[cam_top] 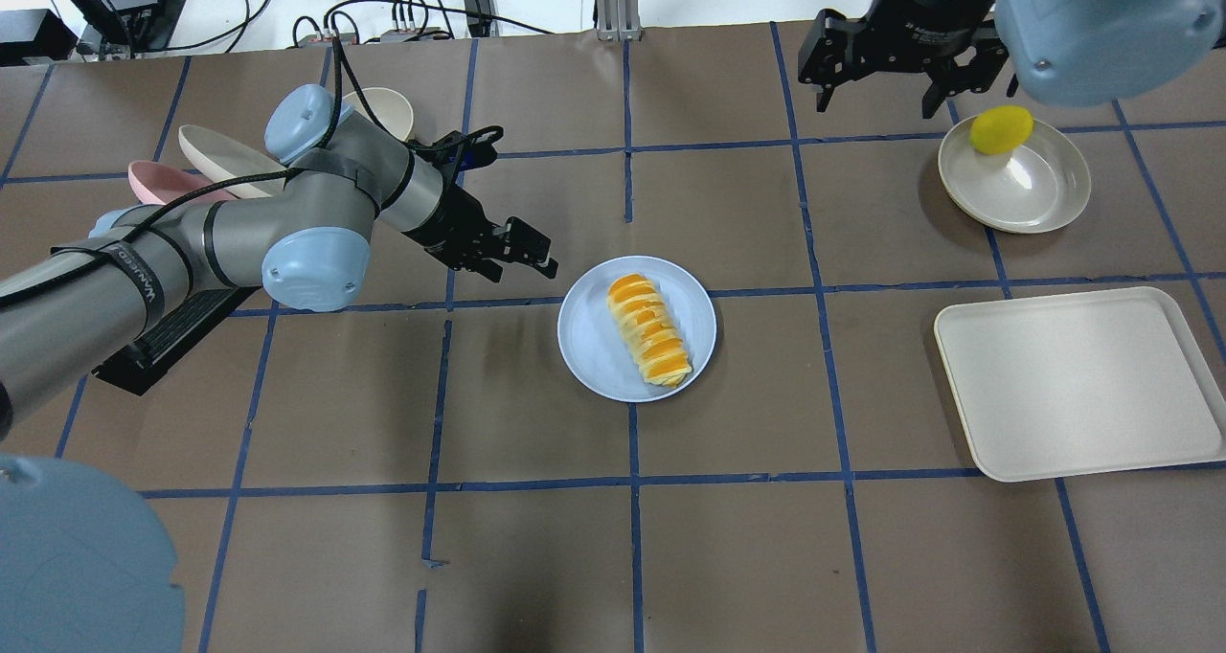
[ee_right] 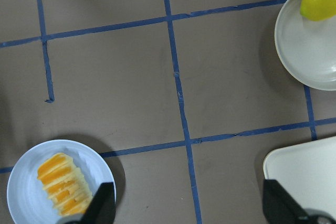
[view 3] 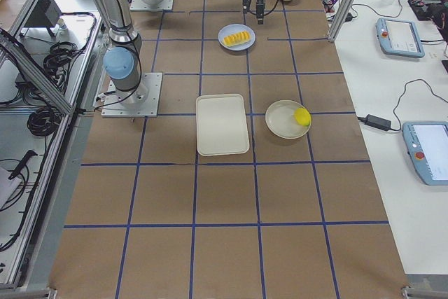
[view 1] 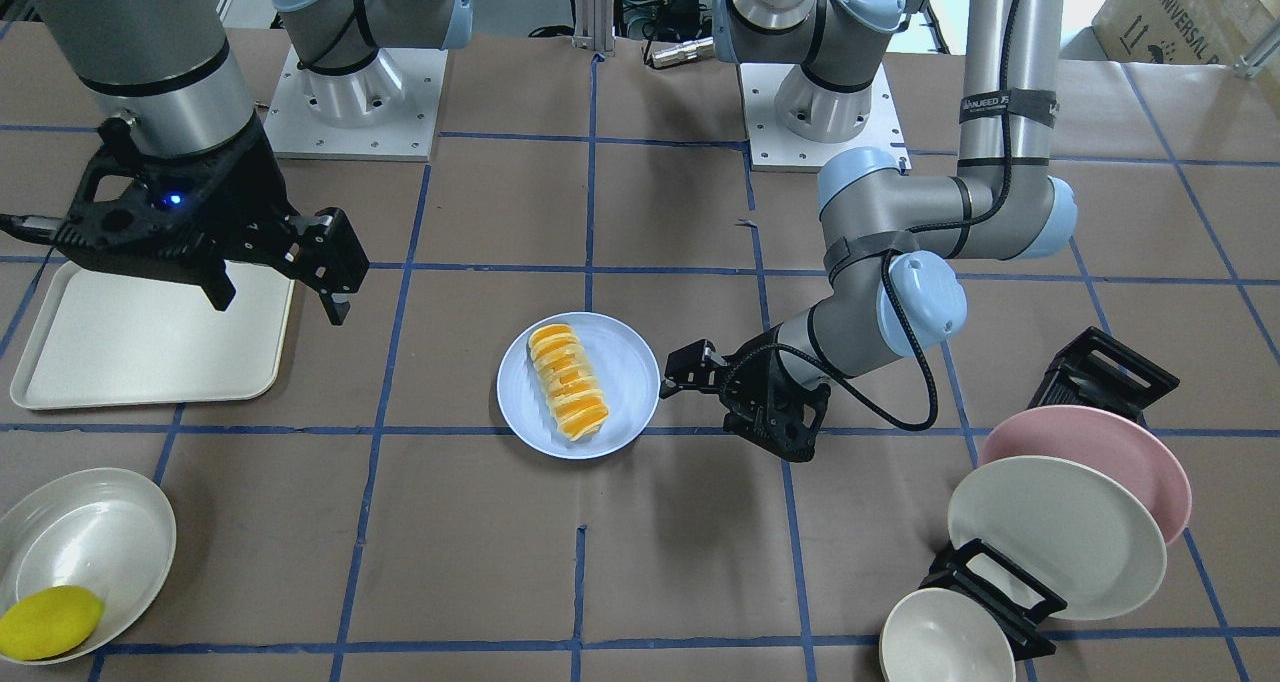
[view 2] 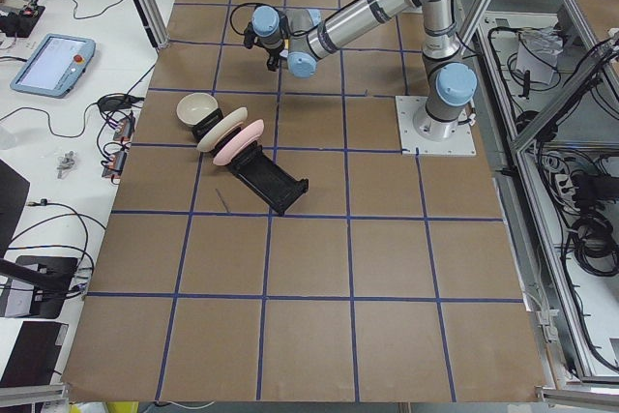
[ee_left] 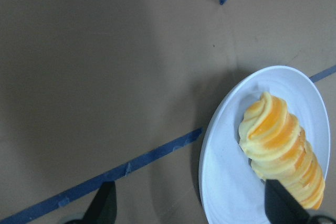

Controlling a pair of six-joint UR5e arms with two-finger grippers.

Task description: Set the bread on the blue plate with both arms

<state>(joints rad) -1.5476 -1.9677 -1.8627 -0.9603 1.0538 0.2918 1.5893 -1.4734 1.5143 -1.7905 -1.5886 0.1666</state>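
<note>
Though beside blue plate point(view 1: 625, 362), left gripper point(view 1: 680, 369) apart.

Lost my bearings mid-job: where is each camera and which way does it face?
Overhead: behind the robot, looking forward-down; left claw, right claw.
Front-facing: across the table, facing the robot; arms mirrored.
Left: table's left end, looking along; left arm near.
Right: table's right end; right arm near.
Left wrist: low, beside bread; fingertips.
Right wrist: high, straight down; fingertips.
Wrist views share bread on blue plate.

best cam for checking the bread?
Overhead exterior: whole bread, unobstructed on the blue plate. Front-facing is nearly as good; left wrist is closest but crops one end; right wrist clips it; exterior right tiny; exterior left shows none.
</note>
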